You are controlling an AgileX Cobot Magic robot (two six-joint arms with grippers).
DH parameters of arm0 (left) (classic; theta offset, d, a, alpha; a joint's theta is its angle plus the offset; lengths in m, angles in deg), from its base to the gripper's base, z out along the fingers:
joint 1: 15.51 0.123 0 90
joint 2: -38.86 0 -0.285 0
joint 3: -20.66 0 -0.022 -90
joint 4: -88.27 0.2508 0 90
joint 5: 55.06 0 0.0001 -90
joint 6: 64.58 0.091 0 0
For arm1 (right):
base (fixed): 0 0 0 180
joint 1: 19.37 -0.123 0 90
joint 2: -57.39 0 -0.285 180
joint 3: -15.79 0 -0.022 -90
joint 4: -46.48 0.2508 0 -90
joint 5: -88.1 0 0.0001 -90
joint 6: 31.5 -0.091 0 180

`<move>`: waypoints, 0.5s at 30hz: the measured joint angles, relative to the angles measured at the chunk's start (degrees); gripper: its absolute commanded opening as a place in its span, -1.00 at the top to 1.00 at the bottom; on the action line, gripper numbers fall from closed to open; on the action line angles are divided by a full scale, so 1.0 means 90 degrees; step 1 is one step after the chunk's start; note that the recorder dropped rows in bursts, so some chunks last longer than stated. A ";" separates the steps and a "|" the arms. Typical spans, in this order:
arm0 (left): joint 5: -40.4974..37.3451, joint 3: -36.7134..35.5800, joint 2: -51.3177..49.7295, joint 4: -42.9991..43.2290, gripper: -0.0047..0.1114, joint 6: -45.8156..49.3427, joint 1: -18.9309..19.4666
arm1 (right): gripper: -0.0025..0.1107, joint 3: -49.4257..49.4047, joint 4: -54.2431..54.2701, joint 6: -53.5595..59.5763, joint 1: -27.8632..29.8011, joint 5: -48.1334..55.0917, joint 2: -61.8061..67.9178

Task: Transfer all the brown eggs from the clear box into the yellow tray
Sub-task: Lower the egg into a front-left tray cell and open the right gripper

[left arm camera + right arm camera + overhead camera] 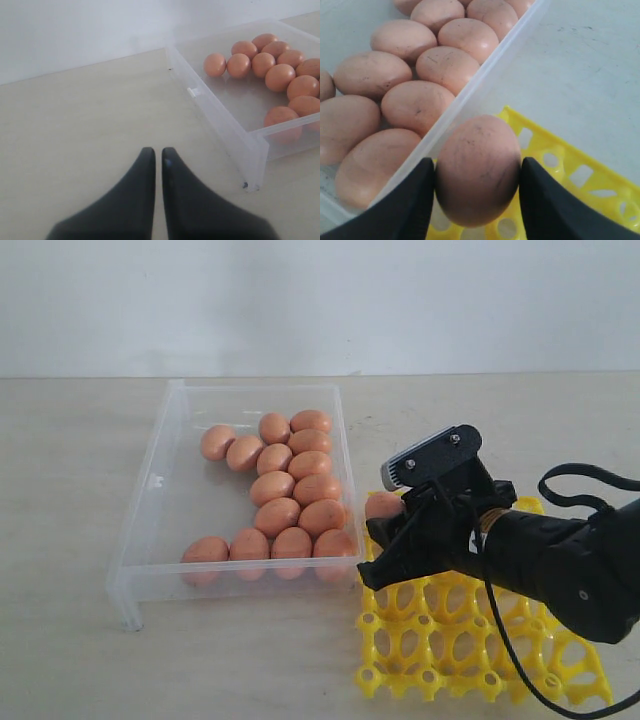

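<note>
Several brown eggs (290, 490) lie in the right half of the clear box (150, 480) on the table. My right gripper (385, 515) is shut on one brown egg (478, 167), held above the far left corner of the yellow tray (450, 640), just outside the box's right wall. The tray cells in view are empty; the arm hides part of the tray. The left wrist view shows my left gripper (155, 152) shut with nothing in it, well above bare table beside the clear box (220, 120) and its eggs (265, 65). It does not show in the exterior view.
The pale table runs back to a white wall. A black cable (580, 480) loops off the right arm over the tray.
</note>
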 measured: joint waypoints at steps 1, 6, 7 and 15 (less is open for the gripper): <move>0.0000 0.0000 0.0000 0.0000 0.85 0.0000 0.0000 | 0.55 0.0000 0.0000 0.0000 0.0000 0.0016 0.0000; 0.0000 0.0000 0.0000 0.0000 0.85 0.0000 0.0000 | 0.54 0.0000 0.0000 0.0157 0.0000 0.0030 0.0000; 0.0000 0.0000 0.0000 0.0000 0.85 0.0000 0.0000 | 0.51 0.0000 0.0000 0.0197 0.0000 0.0030 0.0000; 0.0000 0.0000 0.0000 0.0000 0.85 0.0000 0.0000 | 0.03 0.0000 0.0000 0.0308 0.0000 0.0053 0.0000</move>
